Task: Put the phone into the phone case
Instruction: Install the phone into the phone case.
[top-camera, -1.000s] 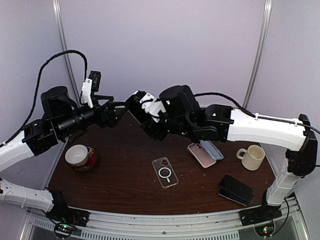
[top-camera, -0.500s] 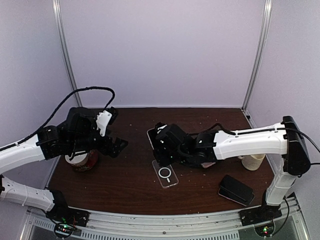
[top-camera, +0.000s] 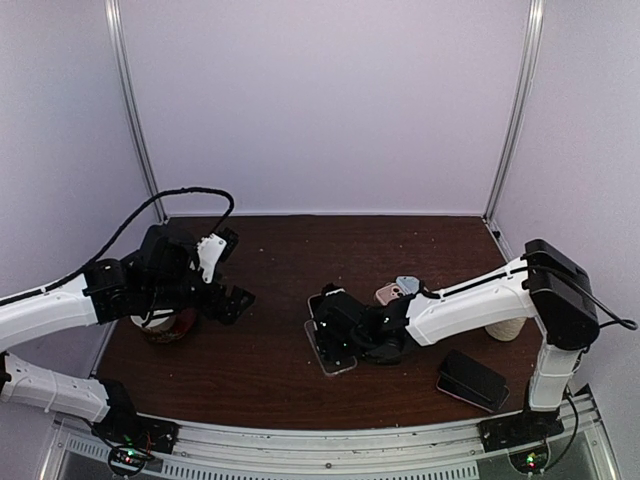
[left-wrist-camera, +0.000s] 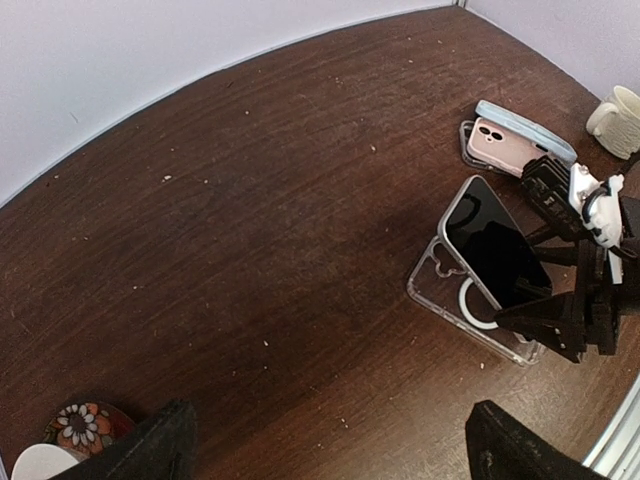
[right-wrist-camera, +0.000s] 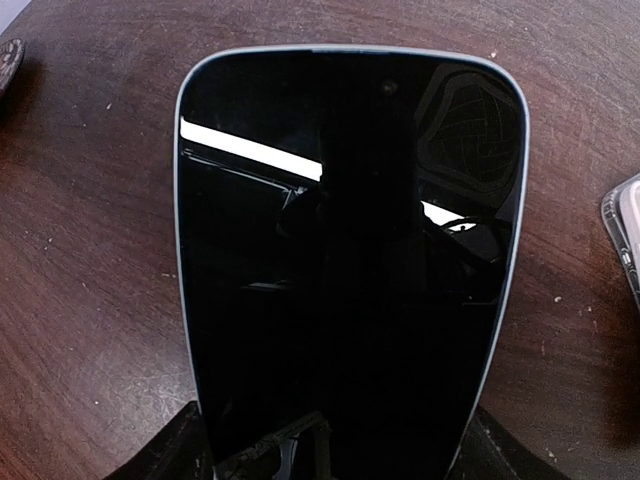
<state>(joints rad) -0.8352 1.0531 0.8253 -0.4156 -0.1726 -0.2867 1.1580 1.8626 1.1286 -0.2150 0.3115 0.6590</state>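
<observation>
you have the right gripper (top-camera: 345, 338) closed on the phone (left-wrist-camera: 497, 255), gripping its near end by the two long edges, jaws set to the phone's width. the phone faces screen up, dark glass with a pale rim, and fills most of the right wrist view. it sits tilted over the clear phone case (left-wrist-camera: 462, 312), which lies flat on the brown table (left-wrist-camera: 250, 230). the phone is skewed against the case: one long edge overhangs the case's side, and part of the case's white ring shows beside the phone's other edge. you cannot tell from these views whether the phone's far end touches the case.

your left gripper (left-wrist-camera: 330, 450) stands wide apart with nothing between its fingers, above the table's left half, well apart from the phone. a flowered cup (top-camera: 160, 322) sits below the left arm. beyond the case lie a pink phone case (left-wrist-camera: 498, 146) and, further right, a cream mug (left-wrist-camera: 620, 118).
</observation>
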